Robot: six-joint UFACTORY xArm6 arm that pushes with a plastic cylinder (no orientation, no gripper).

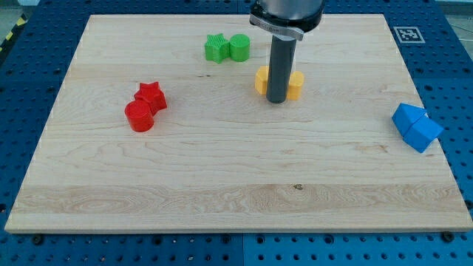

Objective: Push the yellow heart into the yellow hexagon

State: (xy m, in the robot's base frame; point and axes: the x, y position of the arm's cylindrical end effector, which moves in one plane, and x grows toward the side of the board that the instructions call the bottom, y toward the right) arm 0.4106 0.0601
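A: Where is my tip (278, 100) on the pale wooden board (222, 170)?

B: Down just in front of two yellow plastic blocks: the yellow hexagon (262, 79) shows at its left, the yellow heart (295, 86) at its right, both touching or nearly touching the rod.

A: Released or clenched?

B: Neither; it is a plain rod, grasping nothing.

A: Others?

B: Green star (215, 48) and green cylinder (239, 47) up-left; red star (151, 95) and red cylinder (139, 116) far left; blue blocks (417, 126) far right.
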